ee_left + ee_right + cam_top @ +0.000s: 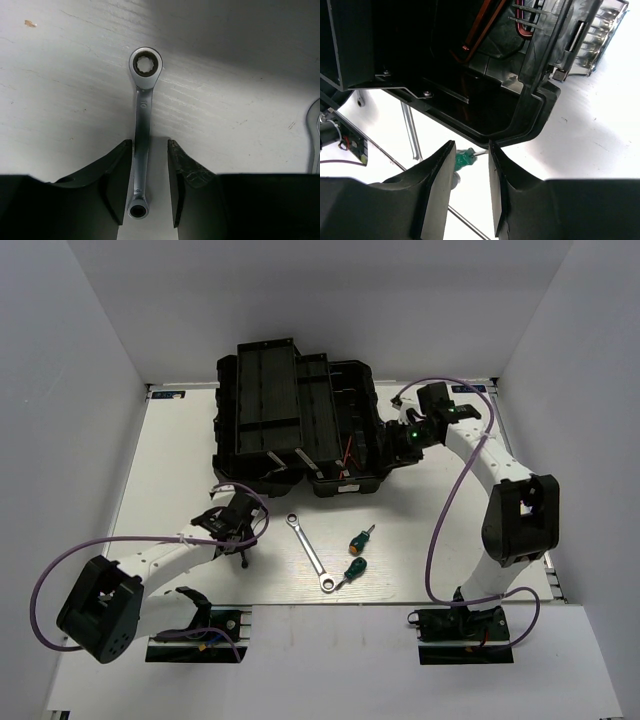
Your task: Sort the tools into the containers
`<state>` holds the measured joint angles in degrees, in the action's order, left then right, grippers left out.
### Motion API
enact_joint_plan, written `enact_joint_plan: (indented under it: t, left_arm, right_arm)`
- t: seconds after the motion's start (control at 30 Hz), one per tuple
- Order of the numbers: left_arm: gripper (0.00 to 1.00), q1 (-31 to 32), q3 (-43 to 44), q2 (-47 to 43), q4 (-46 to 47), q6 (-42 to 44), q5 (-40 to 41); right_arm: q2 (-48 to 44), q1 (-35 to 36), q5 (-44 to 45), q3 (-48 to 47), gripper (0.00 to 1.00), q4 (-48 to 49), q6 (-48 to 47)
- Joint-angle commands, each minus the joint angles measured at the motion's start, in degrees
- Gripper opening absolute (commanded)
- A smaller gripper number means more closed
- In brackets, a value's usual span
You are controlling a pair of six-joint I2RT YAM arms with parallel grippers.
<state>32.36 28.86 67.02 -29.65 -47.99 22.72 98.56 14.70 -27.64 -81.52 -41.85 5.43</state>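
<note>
The short silver wrench [142, 117] lies flat on the white table, its lower half between the fingers of my left gripper [149, 142]. The jaws straddle it: the shank lies against the left finger [117, 170], and a gap shows on the right side. In the top view the gripper [237, 533] hides this wrench. The longer wrench [308, 551] and two green-handled screwdrivers [362, 538] [352, 571] lie in front of the open black toolbox [345, 485]. My right gripper [398, 436] hovers open and empty at the toolbox's right front corner [535, 115]. No hex keys show.
White walls enclose the table on the left, back and right. The toolbox lid [262, 400] stands opened toward the back left. Purple cables [445, 510] loop beside both arms. In the right wrist view the longer wrench [410, 129] and one screwdriver handle [463, 160] lie far below.
</note>
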Motion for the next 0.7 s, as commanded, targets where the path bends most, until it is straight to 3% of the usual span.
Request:
enact_joint_plan:
  t: [0.0,0.23,0.43,0.47,0.67]
  left_arm:
    - [0.45,-0.3,-1.7,0.7,-0.1,0.3,1.0]
    - [0.36,0.2,-1.2,4.2,-0.1,0.3,0.4]
    - [0.08,0.8,-1.7,5.3,0.5,0.3,-0.7]
    - [0.00,0.8,-1.7,5.3,0.5,0.3,-0.7]
    - [0.00,1.3,0.2,0.9,-2.4,0.8,-2.5]
  right_arm:
    - [-3.2,-0.5,-1.5,1.0,0.39,1.2,0.7]
    - [-5.7,-1.1,-3.3,3.2,0.41,0.8,0.8]
    - [-8.5,-1.6,-5.5,3.4,0.42,-0.6,-0.4]
    - [-9.3,-1.6,-6.1,3.4,0.42,-1.1,-1.1]
    - [-11.6,-1.5,-11.8,4.3,0.45,-6.0,-9.8]
